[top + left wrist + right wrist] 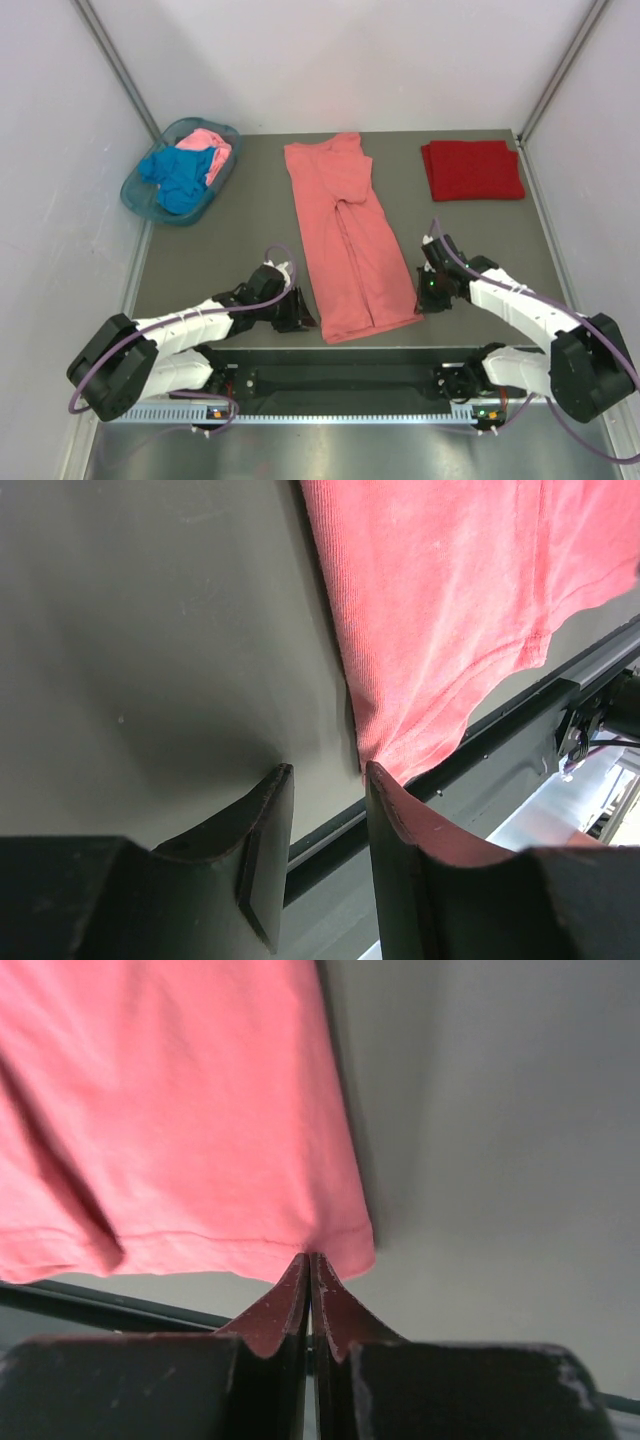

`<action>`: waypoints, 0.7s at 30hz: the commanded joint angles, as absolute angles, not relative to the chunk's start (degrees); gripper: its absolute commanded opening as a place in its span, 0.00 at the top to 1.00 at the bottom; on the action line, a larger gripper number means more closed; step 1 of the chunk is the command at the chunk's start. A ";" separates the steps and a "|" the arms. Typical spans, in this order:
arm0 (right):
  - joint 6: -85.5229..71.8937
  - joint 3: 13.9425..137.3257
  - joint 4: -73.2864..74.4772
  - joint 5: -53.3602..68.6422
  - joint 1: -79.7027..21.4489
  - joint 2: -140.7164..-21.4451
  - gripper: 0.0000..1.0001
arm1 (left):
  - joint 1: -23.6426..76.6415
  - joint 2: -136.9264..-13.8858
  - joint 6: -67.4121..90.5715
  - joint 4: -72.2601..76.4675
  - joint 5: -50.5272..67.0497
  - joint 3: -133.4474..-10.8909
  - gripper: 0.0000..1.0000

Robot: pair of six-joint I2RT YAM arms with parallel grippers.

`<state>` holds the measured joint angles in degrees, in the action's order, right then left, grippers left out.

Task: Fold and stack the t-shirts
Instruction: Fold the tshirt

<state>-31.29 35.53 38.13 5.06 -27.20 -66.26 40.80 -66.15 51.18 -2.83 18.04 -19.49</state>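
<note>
A salmon-coral t-shirt (345, 235) lies flat as a long strip down the middle of the table, hem toward me. My right gripper (422, 300) is at the hem's near right corner. In the right wrist view its tips (310, 1257) are shut on the hem of the salmon-coral shirt (180, 1110), and the cloth puckers there. My left gripper (298, 318) is low at the hem's near left corner. It stands open (328, 770), with one fingertip (372, 772) touching the corner of the shirt (450, 600) and nothing between the jaws. A dark red t-shirt (472, 168) lies folded at the back right.
A teal plastic basket (135, 190) at the back left holds a bright blue t-shirt (180, 180) and a light pink t-shirt (212, 145). White walls close in both sides. The table's front rail (520, 715) runs just past the shirt's hem.
</note>
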 commanded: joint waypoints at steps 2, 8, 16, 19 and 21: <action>-33.66 32.52 35.16 4.40 -29.53 -67.67 1.00 | 41.13 -66.36 51.42 -1.84 16.35 -18.81 0.60; -33.84 32.08 35.77 2.37 -30.59 -68.73 1.00 | 41.05 -66.80 51.42 -2.20 17.14 -19.42 0.60; -34.54 35.23 38.40 2.99 -30.85 -63.20 0.91 | 41.31 -65.83 53.70 -1.41 18.46 -18.99 0.57; -34.28 36.82 40.08 3.08 -30.94 -61.70 0.82 | 41.40 -65.48 54.93 -0.44 19.25 -18.11 0.57; -33.67 37.35 40.69 2.38 -30.68 -61.44 0.73 | 41.66 -65.83 55.89 1.30 20.56 -17.93 0.56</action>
